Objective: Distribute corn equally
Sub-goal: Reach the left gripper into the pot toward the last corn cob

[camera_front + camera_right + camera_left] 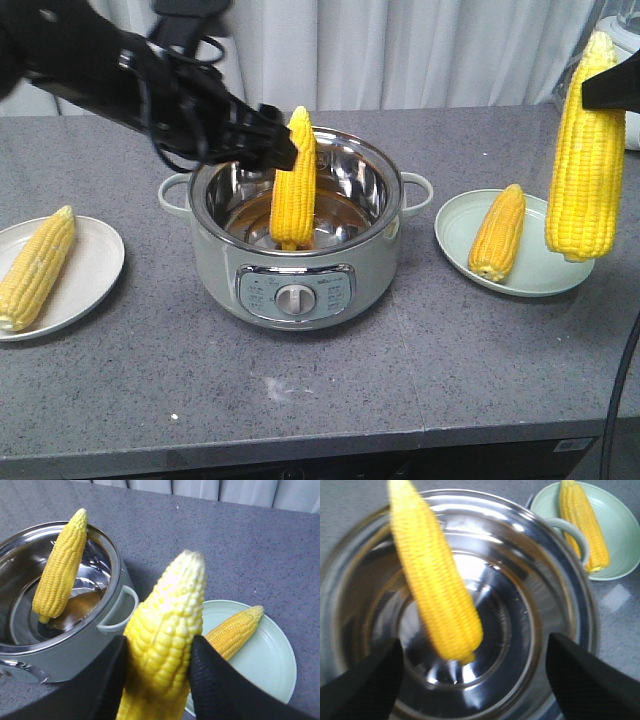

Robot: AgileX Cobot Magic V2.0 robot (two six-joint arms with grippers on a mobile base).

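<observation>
Right wrist view puts the held cob [167, 610] nearest: the right gripper [159, 647] has its fingers [210, 680] pressed on both sides of it, tip up, and the frame cuts off its lower end. Below and beyond lies the right plate [265, 665], with the plate cob [232, 630] across it and bare room beside. With one cob on each plate, one held and one in the pot, the held cob seems meant for this plate. It would best be tipped to lie along the plate cob, brought low over the bare part, and let go only once it rests, since a round cob may roll off the shallow rim. Farther off stands the pot [75, 650], the pot cob [60, 567] upright in it and leaning toward the rim. The left gripper [474, 639] hovers there with its fingers [365, 685] spread wide, gripping nothing. It should close on the cob's upper half and lift it clear of the rim toward the left plate [95, 260], which holds the left cob [38, 265]. Whether the pot cob touches a finger cannot be told. The left wrist view is blurred, and the front view crops the right gripper.
</observation>
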